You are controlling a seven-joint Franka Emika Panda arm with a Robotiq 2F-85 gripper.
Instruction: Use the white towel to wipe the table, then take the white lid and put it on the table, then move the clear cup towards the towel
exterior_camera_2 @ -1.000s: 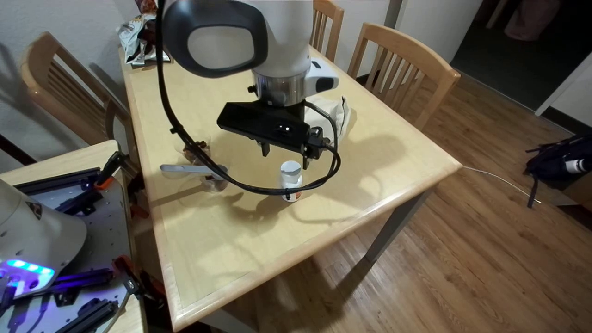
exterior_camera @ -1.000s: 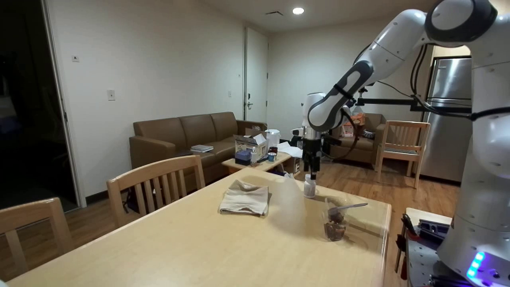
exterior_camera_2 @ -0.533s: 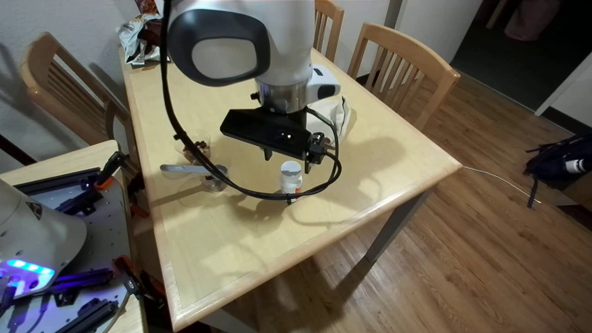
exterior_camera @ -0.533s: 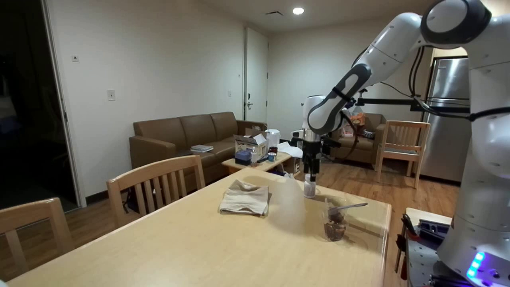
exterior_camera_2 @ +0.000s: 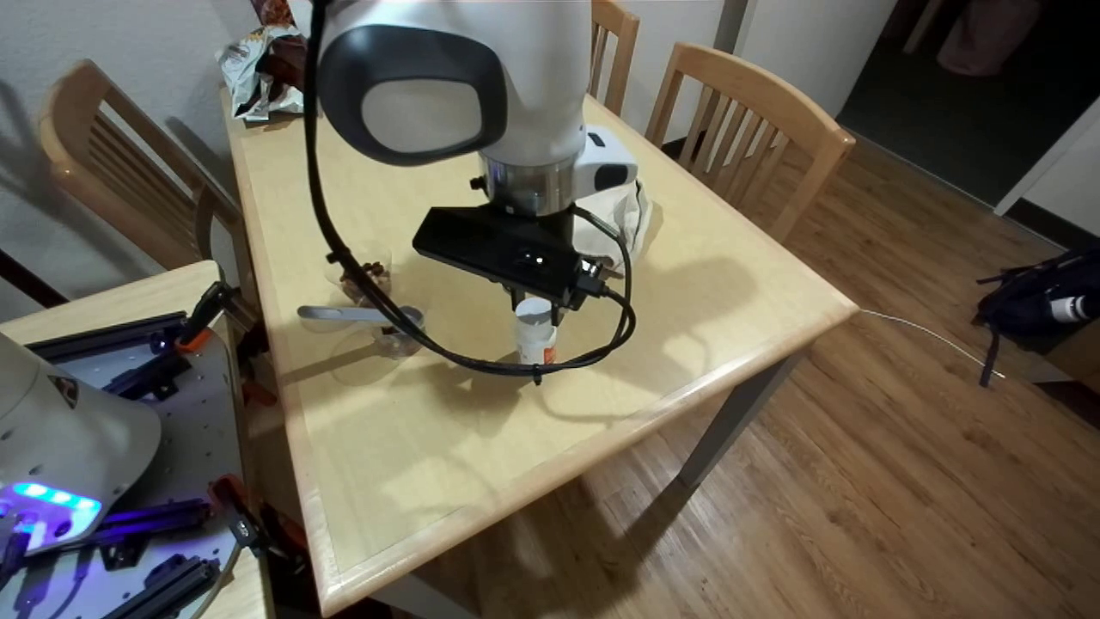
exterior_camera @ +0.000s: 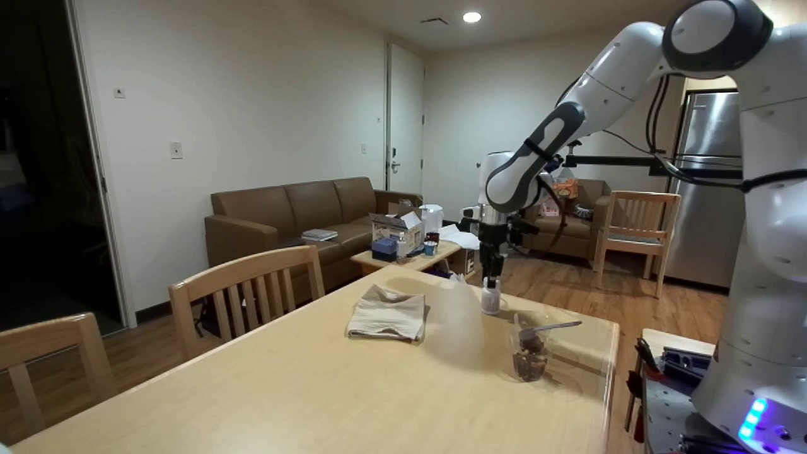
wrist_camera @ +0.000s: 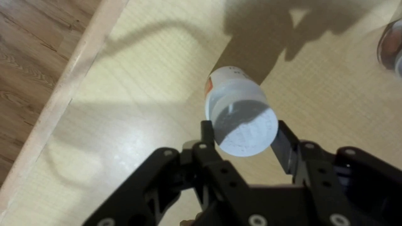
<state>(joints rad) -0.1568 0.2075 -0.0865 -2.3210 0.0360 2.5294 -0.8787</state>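
the gripper (wrist_camera: 244,131) is pinching the white lid (wrist_camera: 248,139), a black fingertip pressing each side of it, and the lid is sitting on a small white bottle (wrist_camera: 229,77) (an orange patch is showing on its label). the bottle is standing on the table (exterior_camera_2: 464,507), and the white towel (exterior_camera: 388,315) is lying folded nearby. a clear cup (exterior_camera_2: 400,344) with dark contents is standing apart from both, a spoon (exterior_camera_2: 344,314) jutting over its rim.

table (exterior_camera: 265,384) | folded white towel (exterior_camera: 388,315) | white bottle (exterior_camera: 490,301) | two clear cups (exterior_camera_2: 400,344) | crinkled bag (exterior_camera_2: 249,82)
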